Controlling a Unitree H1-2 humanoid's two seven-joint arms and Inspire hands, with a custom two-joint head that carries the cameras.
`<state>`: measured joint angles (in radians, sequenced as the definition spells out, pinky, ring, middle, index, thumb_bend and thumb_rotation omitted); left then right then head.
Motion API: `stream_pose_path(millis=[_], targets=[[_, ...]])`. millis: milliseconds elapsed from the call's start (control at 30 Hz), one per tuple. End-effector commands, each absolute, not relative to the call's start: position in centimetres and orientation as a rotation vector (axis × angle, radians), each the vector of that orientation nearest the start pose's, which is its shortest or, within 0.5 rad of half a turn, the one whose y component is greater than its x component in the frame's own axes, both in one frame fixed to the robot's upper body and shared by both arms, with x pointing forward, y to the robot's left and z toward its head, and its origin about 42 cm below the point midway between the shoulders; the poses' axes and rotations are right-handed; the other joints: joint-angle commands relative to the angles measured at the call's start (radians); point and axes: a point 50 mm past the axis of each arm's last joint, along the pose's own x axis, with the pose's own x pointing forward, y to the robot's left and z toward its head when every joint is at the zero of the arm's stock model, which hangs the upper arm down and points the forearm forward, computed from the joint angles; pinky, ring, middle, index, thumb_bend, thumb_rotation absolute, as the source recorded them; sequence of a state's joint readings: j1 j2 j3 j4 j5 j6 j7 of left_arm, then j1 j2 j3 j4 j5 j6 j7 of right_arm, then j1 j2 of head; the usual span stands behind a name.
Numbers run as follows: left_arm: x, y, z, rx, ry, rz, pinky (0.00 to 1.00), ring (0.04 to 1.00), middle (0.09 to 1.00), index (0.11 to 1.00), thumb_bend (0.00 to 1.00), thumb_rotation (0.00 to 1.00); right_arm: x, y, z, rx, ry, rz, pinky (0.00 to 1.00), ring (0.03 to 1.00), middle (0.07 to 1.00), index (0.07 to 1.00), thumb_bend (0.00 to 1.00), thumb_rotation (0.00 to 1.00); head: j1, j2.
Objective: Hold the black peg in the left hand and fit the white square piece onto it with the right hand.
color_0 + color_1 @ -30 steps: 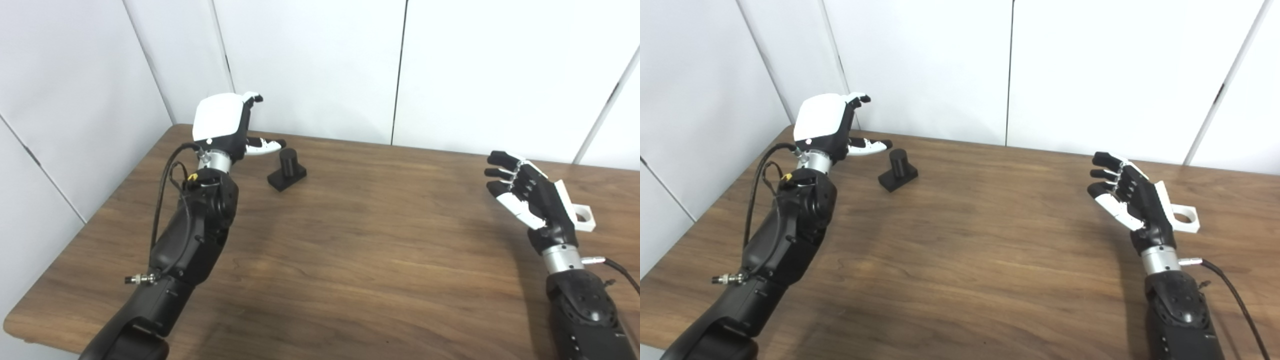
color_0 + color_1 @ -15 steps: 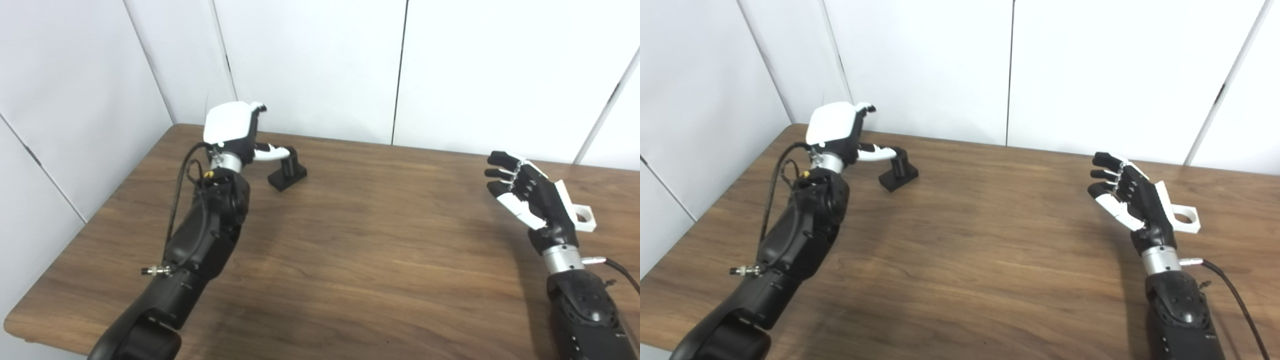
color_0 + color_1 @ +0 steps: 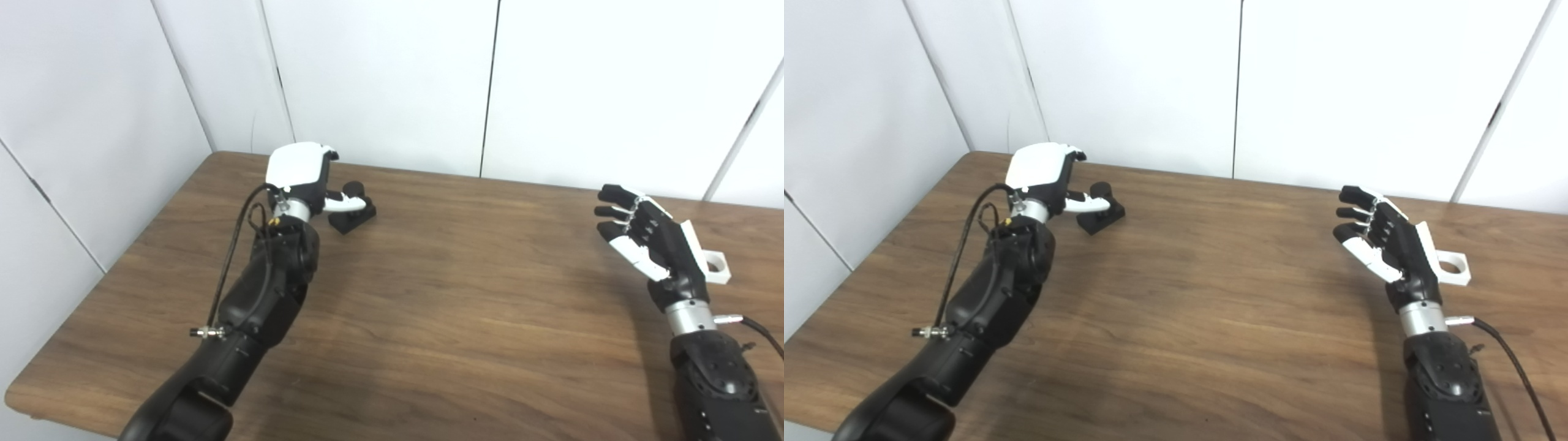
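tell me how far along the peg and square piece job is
Nothing looks finished. In hand: the left hand is at the black peg, thumb across its post, but the peg's base sits on the table, and a closed grip cannot be confirmed. The right hand is open beside the white square piece, which lies on the table. Left: lift the peg, pick up the piece, fit it on.
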<state>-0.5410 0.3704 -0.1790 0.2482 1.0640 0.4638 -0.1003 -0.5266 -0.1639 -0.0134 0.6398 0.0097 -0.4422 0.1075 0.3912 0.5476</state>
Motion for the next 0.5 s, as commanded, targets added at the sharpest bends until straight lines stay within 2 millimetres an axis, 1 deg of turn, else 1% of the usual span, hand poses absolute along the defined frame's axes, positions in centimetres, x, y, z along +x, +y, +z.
stream_pose_path(millis=[0, 100, 167, 200, 367, 467], targets=[[45.4, 29.6, 24.0, 1.461, 0.071, 0.319, 0.81, 0.926, 0.930, 0.794, 0.89, 0.57, 42.8, -24.6, 11.9, -0.169, -0.273, 0.160, 0.64, 0.735, 0.785, 0.763, 0.85, 0.55, -0.001, 0.000], [45.5, 29.7, 23.4, 1.464, 0.090, 0.318, 0.89, 0.957, 0.946, 0.810, 0.89, 0.58, 42.7, -24.6, 11.9, -0.168, -0.273, 0.160, 0.64, 0.735, 0.786, 0.762, 0.86, 0.55, -0.002, 0.000], [45.6, 29.8, 23.0, 1.468, 0.102, 0.316, 0.96, 0.983, 0.961, 0.817, 0.90, 0.58, 42.7, -24.7, 11.9, -0.167, -0.274, 0.159, 0.64, 0.734, 0.786, 0.763, 0.85, 0.55, 0.000, 0.002], [45.6, 29.9, 22.8, 1.471, 0.109, 0.313, 0.98, 0.990, 0.967, 0.814, 0.90, 0.59, 42.7, -24.7, 11.8, -0.164, -0.274, 0.160, 0.64, 0.734, 0.786, 0.762, 0.85, 0.54, 0.000, 0.002], [45.7, 30.1, 22.1, 1.482, 0.135, 0.307, 1.00, 1.000, 0.994, 0.784, 0.91, 0.60, 42.6, -24.7, 11.8, -0.158, -0.273, 0.158, 0.64, 0.732, 0.784, 0.763, 0.85, 0.53, 0.000, 0.002], [45.7, 30.2, 21.7, 1.488, 0.145, 0.313, 1.00, 1.000, 1.000, 0.781, 0.93, 0.61, 42.5, -24.8, 11.8, -0.158, -0.275, 0.158, 0.63, 0.733, 0.785, 0.764, 0.85, 0.55, -0.004, 0.008]])
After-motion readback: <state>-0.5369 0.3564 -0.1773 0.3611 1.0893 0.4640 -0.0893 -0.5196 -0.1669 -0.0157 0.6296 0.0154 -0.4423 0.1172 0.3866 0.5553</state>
